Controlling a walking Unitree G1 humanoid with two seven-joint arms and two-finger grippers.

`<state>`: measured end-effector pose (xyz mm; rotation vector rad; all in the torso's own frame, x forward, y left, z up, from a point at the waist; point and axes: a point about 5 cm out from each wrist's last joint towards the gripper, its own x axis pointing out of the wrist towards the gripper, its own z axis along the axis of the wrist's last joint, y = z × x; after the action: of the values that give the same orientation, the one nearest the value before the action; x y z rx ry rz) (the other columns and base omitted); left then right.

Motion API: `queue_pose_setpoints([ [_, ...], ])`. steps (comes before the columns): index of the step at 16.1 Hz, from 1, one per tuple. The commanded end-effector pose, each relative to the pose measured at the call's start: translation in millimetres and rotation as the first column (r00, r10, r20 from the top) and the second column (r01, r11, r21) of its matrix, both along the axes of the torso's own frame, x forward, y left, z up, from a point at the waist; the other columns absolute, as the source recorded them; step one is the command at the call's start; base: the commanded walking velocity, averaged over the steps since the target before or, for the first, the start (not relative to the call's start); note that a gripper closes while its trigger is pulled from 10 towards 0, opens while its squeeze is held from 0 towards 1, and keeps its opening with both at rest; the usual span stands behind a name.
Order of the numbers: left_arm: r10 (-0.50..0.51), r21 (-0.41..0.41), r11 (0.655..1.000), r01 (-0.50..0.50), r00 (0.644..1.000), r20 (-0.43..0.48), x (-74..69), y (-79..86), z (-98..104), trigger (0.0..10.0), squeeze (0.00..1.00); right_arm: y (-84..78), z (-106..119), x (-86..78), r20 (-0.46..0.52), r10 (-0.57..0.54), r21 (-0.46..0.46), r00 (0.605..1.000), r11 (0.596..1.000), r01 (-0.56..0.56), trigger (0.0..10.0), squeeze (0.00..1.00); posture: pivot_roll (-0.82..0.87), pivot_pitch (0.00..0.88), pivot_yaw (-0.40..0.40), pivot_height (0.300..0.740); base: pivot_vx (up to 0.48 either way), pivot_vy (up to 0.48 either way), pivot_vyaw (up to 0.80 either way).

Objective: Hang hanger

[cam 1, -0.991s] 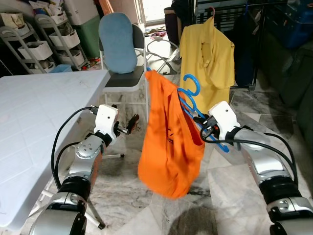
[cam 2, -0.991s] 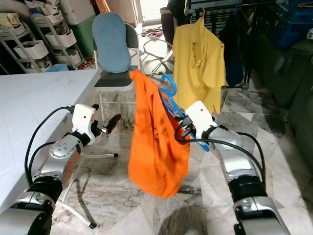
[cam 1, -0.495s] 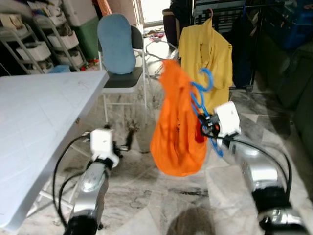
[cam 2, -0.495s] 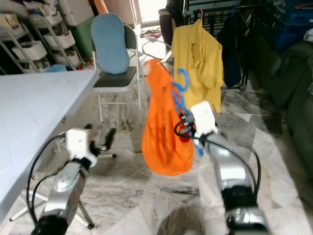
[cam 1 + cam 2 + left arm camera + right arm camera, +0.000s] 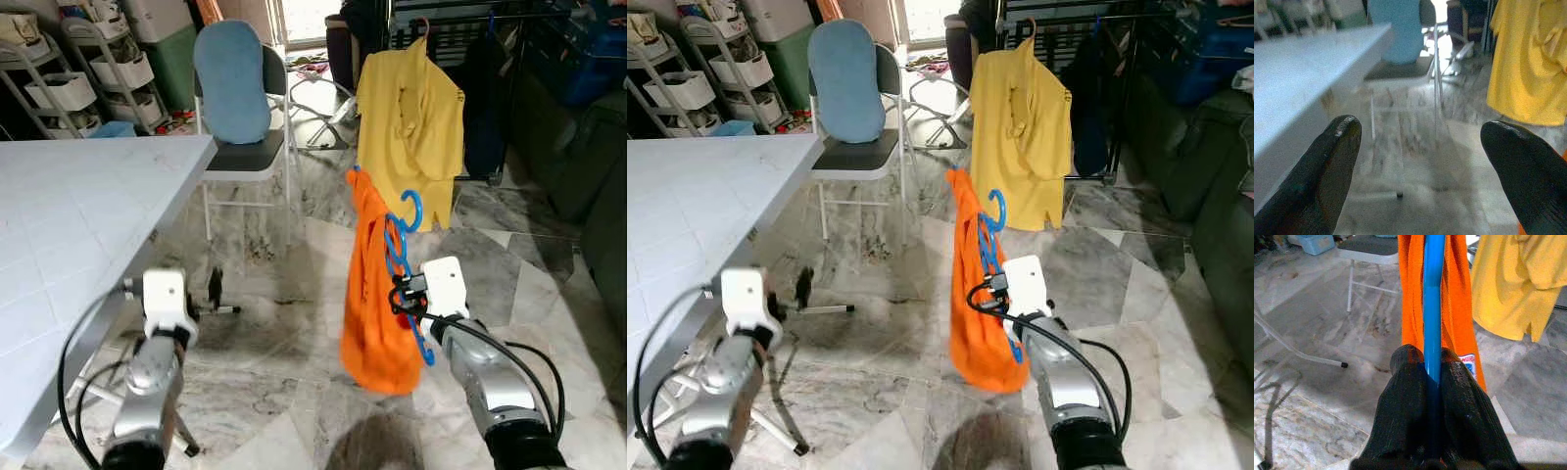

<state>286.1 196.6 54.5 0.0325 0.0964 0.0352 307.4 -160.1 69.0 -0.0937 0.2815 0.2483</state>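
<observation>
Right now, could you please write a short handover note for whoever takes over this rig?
Right pincer: shut on the blue hanger, which carries the orange garment, held up over the marble floor.
Left pincer: open, holding nothing, low beside the white table.
Done: one shoulder of the garment is on the hanger, hanger is gripped.
Left: put the other shoulder on, carry it to the dark rack where the yellow shirt hangs, hook it on, release.

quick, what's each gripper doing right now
Left gripper: open, holding nothing.
Right gripper: shut on the blue hanger, which carries the orange garment.
</observation>
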Motion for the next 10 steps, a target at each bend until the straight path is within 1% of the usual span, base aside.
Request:
queue_pose_setpoints([
  [1, 0.034, 0.0, 0.999, -0.034, 0.999, -0.038, -6.5, 2.2, -9.7, 10.0, 0.0, 2.8, 4.4, 0.9, 0.039, 0.0, -0.002, 0.999, 1.0, 0.0, 10.0, 0.0, -0.14, 0.0, 0.11, 0.74, 0.0, 0.0, 0.0],
  [2, 0.064, -0.04, 0.997, -0.066, 0.996, -0.055, -10.7, -2.3, -15.4, 10.0, 0.0, 3.1, 3.6, -1.7, 0.036, 0.001, 0.004, 0.999, 1.0, -0.001, 10.0, 0.0, -0.15, 0.0, 0.108, 0.74, 0.0, 0.0, 0.0],
  [4, 0.049, -0.042, 0.998, -0.05, 0.998, -0.043, -12.2, -12.2, -16.7, 10.0, 0.0, 4.4, 2.1, -4.8, 0.033, 0.022, 0.006, 0.999, 1.0, -0.023, 10.0, 0.0, -0.15, 0.0, 0.107, 0.74, 0.0, 0.0, 0.0],
  [7, 0.045, -0.043, 0.998, -0.046, 0.998, -0.038, -13.7, -13.7, -17.9, 10.0, 0.0, 3.2, 1.6, -3.3, 0.042, 0.015, -0.001, 0.999, 1.0, -0.015, 10.0, 0.0, -0.15, 0.0, 0.118, 0.74, 0.0, 0.0, 0.0],
  [9, 0.081, -0.068, 0.994, -0.085, 0.995, -0.049, -15.5, -11.0, -20.3, 10.0, 0.0, 2.9, 0.7, -3.5, 0.044, 0.005, 0.004, 0.999, 1.0, -0.005, 10.0, 0.0, -0.15, 0.0, 0.124, 0.74, 0.0, 0.0, 0.0],
  [10, 0.091, -0.077, 0.992, -0.096, 0.994, -0.059, -16.5, -10.1, -22.7, 10.0, 0.0, 4.0, -2.6, -6.1, 0.037, 0.008, 0.005, 0.999, 1.0, -0.008, 10.0, 0.0, -0.15, 0.0, 0.126, 0.74, 0.0, 0.0, 0.0],
])
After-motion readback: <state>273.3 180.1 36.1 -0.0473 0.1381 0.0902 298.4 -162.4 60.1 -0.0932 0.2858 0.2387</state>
